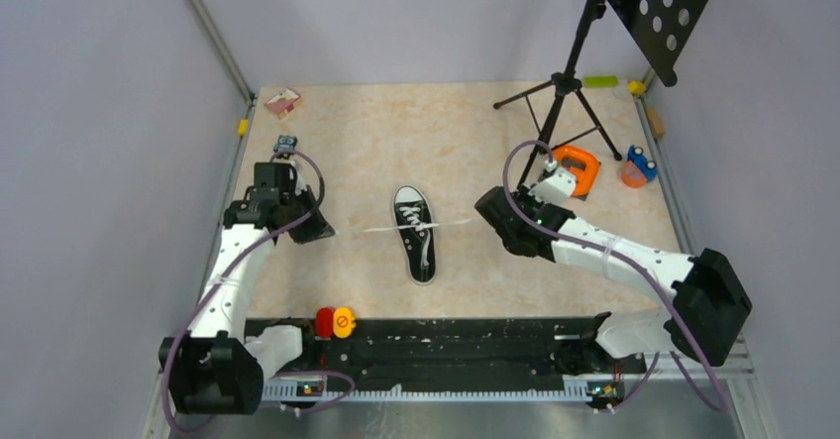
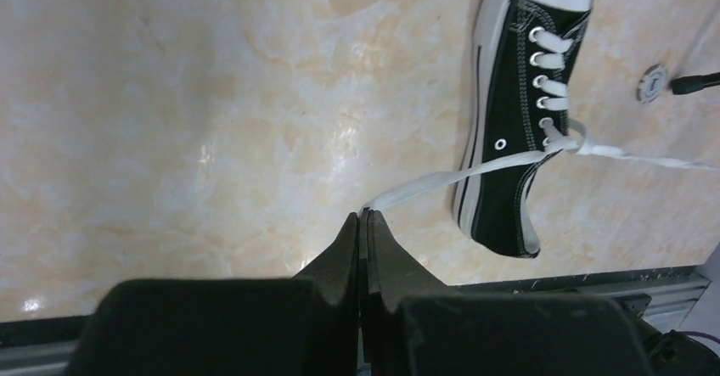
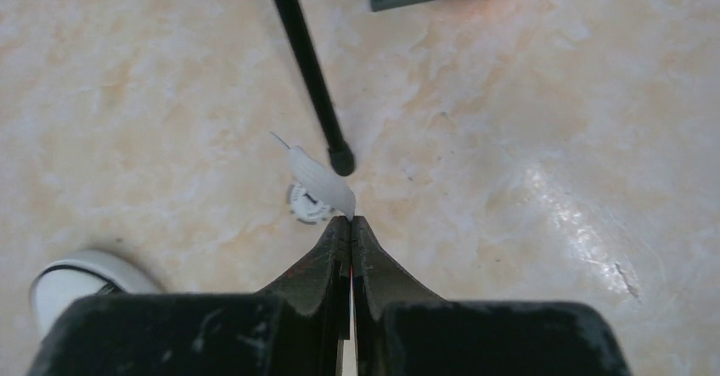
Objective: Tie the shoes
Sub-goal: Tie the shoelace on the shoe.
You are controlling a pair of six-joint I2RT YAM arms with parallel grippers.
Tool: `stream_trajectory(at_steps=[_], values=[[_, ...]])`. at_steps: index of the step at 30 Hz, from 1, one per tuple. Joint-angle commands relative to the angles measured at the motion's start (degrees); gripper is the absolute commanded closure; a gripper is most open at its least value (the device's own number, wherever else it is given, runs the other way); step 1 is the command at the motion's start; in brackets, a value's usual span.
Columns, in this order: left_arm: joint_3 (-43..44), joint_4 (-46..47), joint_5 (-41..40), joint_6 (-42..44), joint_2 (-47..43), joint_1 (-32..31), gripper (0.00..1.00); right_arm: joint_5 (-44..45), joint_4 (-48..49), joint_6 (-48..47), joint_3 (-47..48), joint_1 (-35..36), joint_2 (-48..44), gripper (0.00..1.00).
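Fingers (image 2: 340, 257) of our left gripper (image 2: 363, 216) and right gripper (image 3: 350, 221) each pinch one end of the white laces (image 2: 441, 175), with the black sneaker (image 1: 416, 233) lying between the two pairs of fingertips, so we judge the first crossing is at the tightening stage, and next we must regrip nearer the knot to form loops.
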Motion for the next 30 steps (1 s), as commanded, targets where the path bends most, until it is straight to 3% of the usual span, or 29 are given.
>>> stream_trajectory(at_steps=[1,11,21,26,30], values=[[-1.4,0.5,0.1,0.0,-2.4,2.0,1.0,-0.1,0.9,3.0,-3.6,-3.0,1.7,1.0],[1.5,1.0,-1.2,-3.6,-0.8,6.5,1.0,-2.3,1.2,2.8,-5.9,-10.7,2.6,1.0],[-2.9,4.3,-4.1,-6.6,-1.2,11.0,1.0,-8.7,7.7,0.8,-10.0,-10.9,2.8,1.0],[-0.7,5.6,1.4,-5.5,0.3,11.1,1.0,-11.2,12.0,-2.3,-11.3,-7.5,-0.5,1.0],[0.3,4.3,6.9,-4.2,2.8,11.1,1.0,-11.5,9.8,-1.5,-10.2,-6.2,-0.2,1.0]])
